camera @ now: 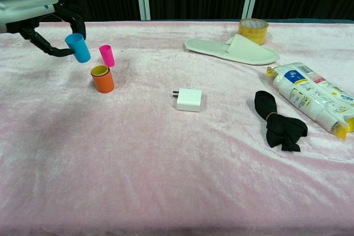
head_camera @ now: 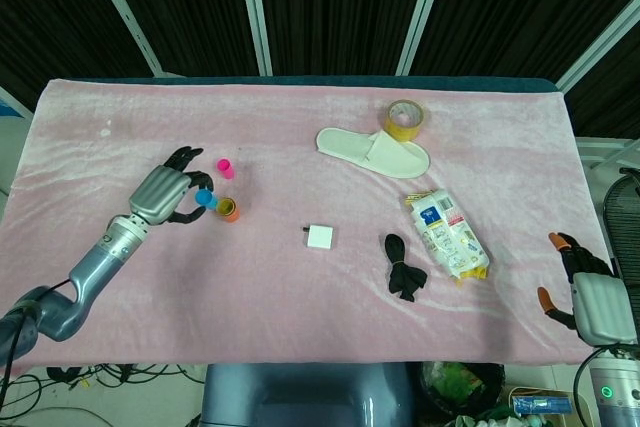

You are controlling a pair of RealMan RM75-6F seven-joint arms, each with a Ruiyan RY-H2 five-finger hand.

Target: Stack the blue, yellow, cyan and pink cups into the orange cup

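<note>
The left hand (camera: 47, 23) holds the blue cup (camera: 78, 47) in the air, just beside the orange cup (camera: 103, 79) and pink cup (camera: 107, 55). A white charger (camera: 188, 99) lies near. The right hand (head_camera: 590, 292) hangs apart, fingers spread, holding nothing.

Charger (camera: 189, 99) lying mid-table (camera: 166, 181); slipper (camera: 232, 50) behind it, tape roll (camera: 253, 30) behind slipper, snack pack (camera: 312, 95) lying far right

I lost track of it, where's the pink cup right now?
The pink cup stands upright on the table's left side, just behind the orange cup, beside the cyan cup the left robot hand holds.
</note>
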